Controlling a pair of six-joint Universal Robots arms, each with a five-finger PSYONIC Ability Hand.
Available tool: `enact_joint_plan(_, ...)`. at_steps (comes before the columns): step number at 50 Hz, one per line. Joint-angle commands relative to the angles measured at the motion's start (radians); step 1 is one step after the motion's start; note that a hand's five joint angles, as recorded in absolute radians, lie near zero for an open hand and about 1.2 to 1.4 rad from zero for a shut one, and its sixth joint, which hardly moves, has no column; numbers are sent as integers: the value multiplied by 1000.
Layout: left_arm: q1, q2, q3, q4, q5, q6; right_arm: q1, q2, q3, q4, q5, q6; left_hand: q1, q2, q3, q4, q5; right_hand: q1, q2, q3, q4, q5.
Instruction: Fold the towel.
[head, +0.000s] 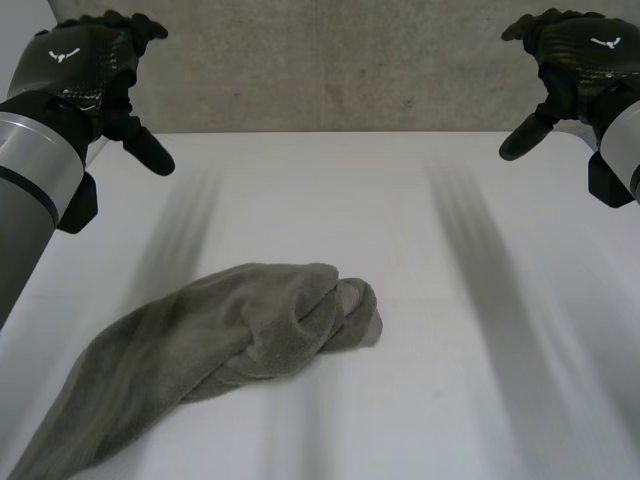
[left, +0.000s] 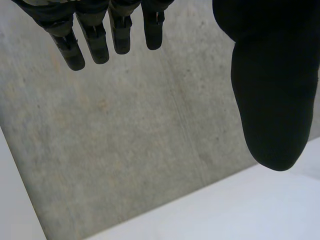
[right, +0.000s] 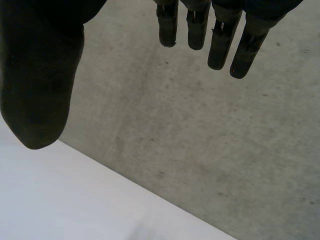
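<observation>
A grey-green towel (head: 220, 345) lies crumpled on the white table (head: 450, 330), bunched near the middle and trailing toward the near left corner. My left hand (head: 85, 65) hangs raised at the far left, well above and behind the towel, with nothing in it. High at the far right, my right hand (head: 570, 50) is just as empty. In the left wrist view the fingers (left: 95, 35) and thumb (left: 270, 100) stand straight and apart. The right wrist view shows straight fingers (right: 220, 35) and a spread thumb (right: 37, 85) too.
A grey concrete floor lies beyond the table's far edge; both wrist views look at that floor (left: 125, 140) and a strip of table (right: 60, 200).
</observation>
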Motion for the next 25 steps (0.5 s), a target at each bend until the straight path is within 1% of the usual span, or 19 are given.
enact_joint_plan(1, 2, -11, 33, -69, 27, -20, 0, 13, -6, 1, 43, -10, 83, 83, 83, 83, 79, -26, -70, -67, -81, -59)
enact_joint_plan(8, 5, -27, 52, -94, 61, -20, 0, 13, -6, 1, 38, -15, 89, 89, 89, 89, 85, -26, -70, -67, -81, -59)
enact_joint_plan(21, 10, -52, 66, -111, 61, -17, 0, 16, -6, 1, 32, -25, 31, 31, 30, 31, 26, -26, -70, -67, -81, -59)
enact_joint_plan(25, 10, -50, 60, -108, 64, -11, 1, 17, -6, 3, 17, -33, 22, 22, 21, 22, 17, -26, -70, -67, -81, -59)
